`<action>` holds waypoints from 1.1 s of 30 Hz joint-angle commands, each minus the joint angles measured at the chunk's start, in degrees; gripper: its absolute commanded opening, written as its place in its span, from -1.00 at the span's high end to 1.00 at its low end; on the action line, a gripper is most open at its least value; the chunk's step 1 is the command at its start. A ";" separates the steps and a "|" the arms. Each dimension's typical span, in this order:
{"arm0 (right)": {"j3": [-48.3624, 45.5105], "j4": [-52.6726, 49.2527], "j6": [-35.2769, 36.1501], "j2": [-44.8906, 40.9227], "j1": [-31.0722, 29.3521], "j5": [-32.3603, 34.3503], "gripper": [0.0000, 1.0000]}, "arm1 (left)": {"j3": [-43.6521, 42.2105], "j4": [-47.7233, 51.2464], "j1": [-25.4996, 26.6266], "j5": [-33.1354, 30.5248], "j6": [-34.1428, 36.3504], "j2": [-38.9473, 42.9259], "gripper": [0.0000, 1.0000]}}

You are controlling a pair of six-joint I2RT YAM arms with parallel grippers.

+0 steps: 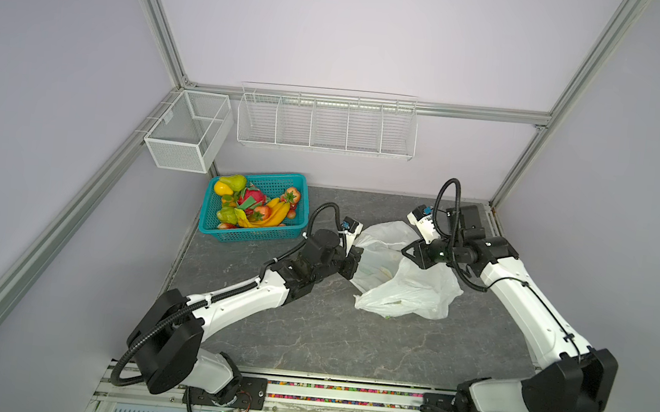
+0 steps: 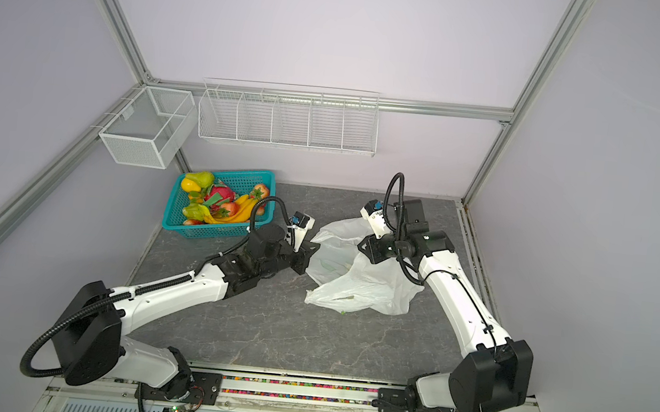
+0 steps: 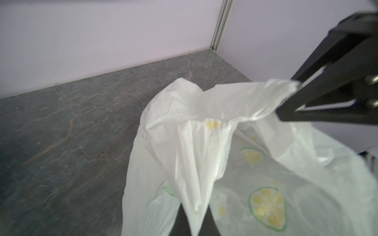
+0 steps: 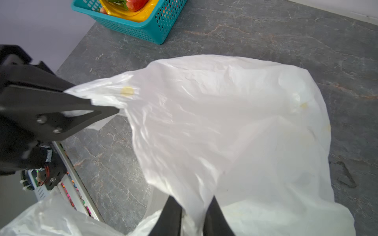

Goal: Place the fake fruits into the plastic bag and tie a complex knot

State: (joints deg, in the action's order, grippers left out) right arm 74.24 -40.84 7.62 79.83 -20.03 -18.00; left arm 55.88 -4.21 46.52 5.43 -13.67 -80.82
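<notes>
Both top views: the plastic bag (image 1: 406,294) lies right of centre; the fake fruits (image 1: 260,212) sit in the teal basket (image 1: 258,236).
Left wrist view: the right gripper (image 3: 286,100) pinches one bag edge.
Right wrist view: the left gripper (image 4: 92,100) pinches the opposite edge.
Draw the mouth apart evenly, without tearing.
</notes>
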 commanded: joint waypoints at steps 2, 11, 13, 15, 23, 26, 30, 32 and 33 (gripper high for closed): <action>-1.56 1.49 -0.17 -2.62 -3.59 10.25 0.07 | 4.92 6.13 0.06 7.44 -13.98 0.72 1.00; -6.78 4.42 -8.70 -6.37 -9.22 22.51 -0.47 | 5.77 4.76 0.06 7.82 -23.10 1.54 1.00; -9.40 6.79 -10.28 -6.93 -10.21 24.19 -0.63 | 5.99 4.64 0.02 7.88 -24.19 1.79 1.00; -10.93 7.51 -10.61 -7.11 -10.85 27.16 -0.76 | 6.42 5.67 0.06 7.30 -24.26 1.96 1.00; -5.75 -2.63 -3.11 -8.00 -6.77 25.89 0.35 | 4.59 9.80 -4.52 5.79 -20.79 1.22 1.00; -2.98 -6.79 -3.73 -7.67 0.18 12.47 0.63 | 2.05 9.41 -7.06 4.37 -16.29 1.01 0.98; -3.47 -4.78 -6.22 -6.56 3.13 -0.74 0.87 | 0.98 6.38 -7.41 5.55 -10.30 1.19 0.45; -3.48 -3.63 -7.99 -5.35 3.87 -5.66 0.87 | 1.16 5.64 -7.54 7.11 -9.20 1.27 0.24; -3.48 -3.09 -8.77 -4.94 3.99 -6.27 0.87 | 1.31 5.55 -7.73 8.00 -9.03 1.47 0.12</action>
State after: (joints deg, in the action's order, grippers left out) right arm 70.83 -43.18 1.39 73.76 -16.69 -13.69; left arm 57.17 3.31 39.38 12.12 -26.41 -80.16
